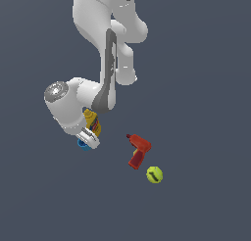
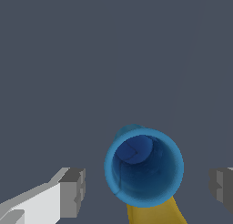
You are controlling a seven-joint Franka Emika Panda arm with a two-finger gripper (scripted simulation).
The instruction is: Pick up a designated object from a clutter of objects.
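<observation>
While the white arm bends low over the grey tabletop [image 1: 196, 88] in the exterior view, its gripper [image 1: 88, 138] hangs just above the blue cup [image 1: 82, 144], of which only a small bright sliver shows below the white hand. Just behind the cup stands the yellow bottle [image 1: 92, 122], partly hidden by the wrist; a reddish patch on it may be a label, but no writing can be read. Well apart, toward the exterior view's right, lies the red drill [image 1: 139, 151], and near its lower end sits the yellow-green ball [image 1: 154, 175] with a dark mark on it.

Seen from the wrist, the blue cup [image 2: 144, 167] is round and short, its open mouth facing the camera, the rim lighter blue and the inside darker. It sits between the two grey fingertips [image 2: 73, 192], which stand wide apart and touch nothing, so the gripper [image 2: 148, 189] is spread around the cup. A strip of the yellow bottle [image 2: 154, 214] touches or overlaps the cup's rim.
</observation>
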